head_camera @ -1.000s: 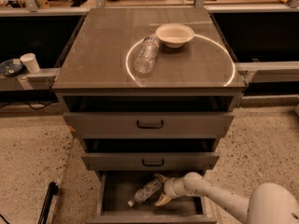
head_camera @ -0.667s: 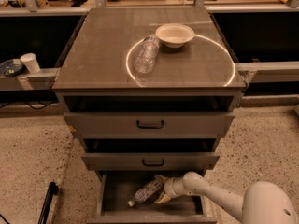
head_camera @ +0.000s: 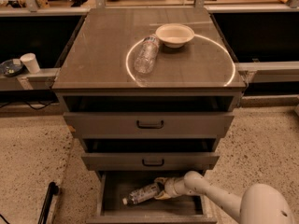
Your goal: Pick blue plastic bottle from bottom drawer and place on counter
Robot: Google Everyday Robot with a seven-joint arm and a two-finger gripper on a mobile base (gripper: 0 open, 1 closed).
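Little change noted against second before. Gripper (head_camera: 161, 189) kept low in drawer (head_camera: 112, 190), at base end of bottle (head_camera: 141, 194); arm barely shifted. Bottle left lying on drawer floor, cap toward front left, not lifted. Gripper was about half open, closed most likely on bottle. Grasp judged under way. Lift to counter (head_camera: 98, 55), where other bottle (head_camera: 145, 55) and bowl (head_camera: 174, 34) lay, not yet begun.
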